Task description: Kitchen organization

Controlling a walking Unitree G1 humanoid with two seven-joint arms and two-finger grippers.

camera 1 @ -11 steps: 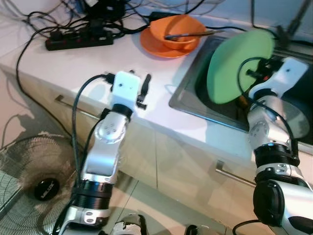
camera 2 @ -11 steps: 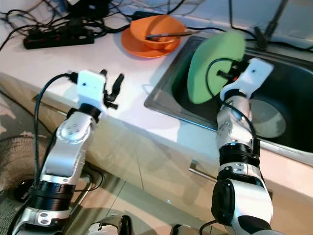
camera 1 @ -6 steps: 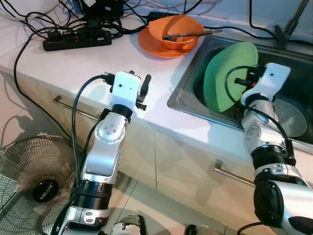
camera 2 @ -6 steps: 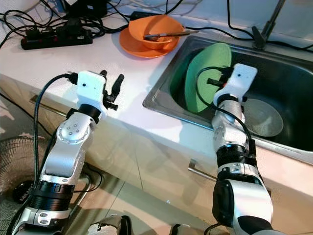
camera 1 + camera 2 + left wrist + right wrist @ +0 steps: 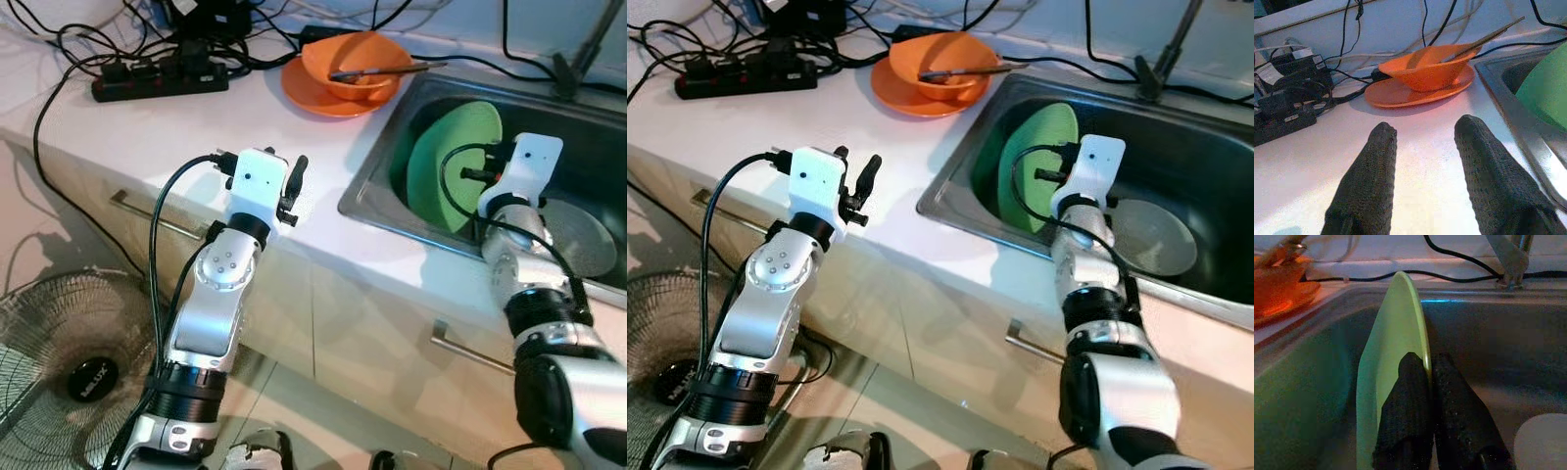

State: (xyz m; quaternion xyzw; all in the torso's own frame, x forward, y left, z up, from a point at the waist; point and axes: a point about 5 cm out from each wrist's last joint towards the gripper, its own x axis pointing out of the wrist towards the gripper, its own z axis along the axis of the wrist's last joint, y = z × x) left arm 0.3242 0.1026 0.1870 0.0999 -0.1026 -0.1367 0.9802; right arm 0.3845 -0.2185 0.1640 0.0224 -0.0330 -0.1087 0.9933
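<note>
Pinching green plate [image 5: 1396, 357] on edge in sink [image 5: 588, 137] — right gripper [image 5: 1427, 382] | left gripper [image 5: 1422, 147] parted, empty — white counter [image 5: 186, 137]

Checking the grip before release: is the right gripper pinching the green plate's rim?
Yes, the right gripper has one black finger on each face of the green plate, closed on its rim.

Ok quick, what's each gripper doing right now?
Left gripper: open, holding nothing, over the counter.
Right gripper: shut on the green plate, in the sink.
</note>
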